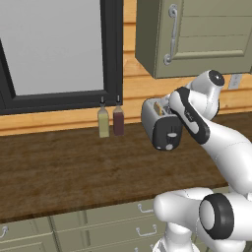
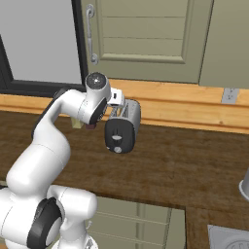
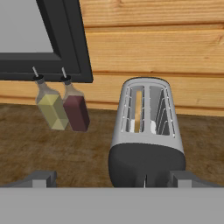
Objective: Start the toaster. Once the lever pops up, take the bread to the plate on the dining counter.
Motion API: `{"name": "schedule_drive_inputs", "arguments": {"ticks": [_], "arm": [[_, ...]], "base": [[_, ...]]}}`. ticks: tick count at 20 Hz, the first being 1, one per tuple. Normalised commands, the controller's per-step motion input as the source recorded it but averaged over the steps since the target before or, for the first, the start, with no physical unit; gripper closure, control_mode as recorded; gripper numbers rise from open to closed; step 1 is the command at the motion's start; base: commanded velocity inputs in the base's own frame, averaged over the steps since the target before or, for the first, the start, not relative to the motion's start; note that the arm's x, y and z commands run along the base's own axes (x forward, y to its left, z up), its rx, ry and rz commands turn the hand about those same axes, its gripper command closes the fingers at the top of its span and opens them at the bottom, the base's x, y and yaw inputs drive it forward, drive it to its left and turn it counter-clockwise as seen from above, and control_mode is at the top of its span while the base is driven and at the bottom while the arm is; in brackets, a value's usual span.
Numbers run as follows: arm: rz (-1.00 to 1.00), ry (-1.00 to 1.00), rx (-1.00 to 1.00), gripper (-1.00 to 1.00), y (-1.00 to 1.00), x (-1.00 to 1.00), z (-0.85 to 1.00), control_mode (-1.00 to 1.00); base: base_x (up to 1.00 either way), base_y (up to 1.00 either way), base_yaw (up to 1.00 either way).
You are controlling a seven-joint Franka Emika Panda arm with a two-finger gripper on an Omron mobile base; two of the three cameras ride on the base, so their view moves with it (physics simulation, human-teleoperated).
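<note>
The dark wood worktop [image 1: 64,162] runs along a wall of pale timber planks [image 3: 153,52], with sage-green drawer fronts [image 1: 113,224] below its front edge. Above it, on the left, is a black-framed window [image 1: 59,49]; to the right of the window hangs a sage-green wall cabinet [image 1: 197,34] with a metal handle [image 1: 171,34]. A white wall socket [image 2: 229,96] sits on the planks further right.

The toaster [image 3: 146,131], silver-grey with a rounded black end panel, stands on the worktop near the wall, its black end facing the robot. In the hand view the left of its two top slots holds the bread [image 3: 137,111], seen edge-on as a tan strip sunk into the slot; the right slot shows bare wire guides. The lever [image 1: 170,146] is a small pale tab low on the black end panel.

The gripper [image 3: 109,177] is positioned just in front of the toaster's black end, above the worktop. Its fingertips [image 3: 41,177] stand wide apart, jaws fully spread, with nothing between them; contact with the toaster cannot be confirmed.

Two small bottles stand side by side against the wall, left of the toaster and apart from it: a yellow-green bottle [image 3: 51,107] and, touching or nearly touching it, a dark red bottle [image 3: 75,107], each with a thin pour spout.
</note>
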Motion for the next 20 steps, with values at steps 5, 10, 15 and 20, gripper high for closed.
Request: {"name": "schedule_drive_inputs", "arguments": {"ticks": [5, 10, 15, 20], "arm": [[0.0, 0.0, 0.0, -1.0, 0.0, 0.0, 0.0, -1.0], [0.0, 0.0, 0.0, -1.0, 0.0, 0.0, 0.0, -1.0], [0.0, 0.0, 0.0, -1.0, 0.0, 0.0, 0.0, -1.0], [0.0, 0.0, 0.0, -1.0, 0.0, 0.0, 0.0, -1.0]], "base": [[0.0, 0.0, 0.0], [0.0, 0.0, 0.0], [0.0, 0.0, 0.0], [0.0, 0.0, 0.0]]}}
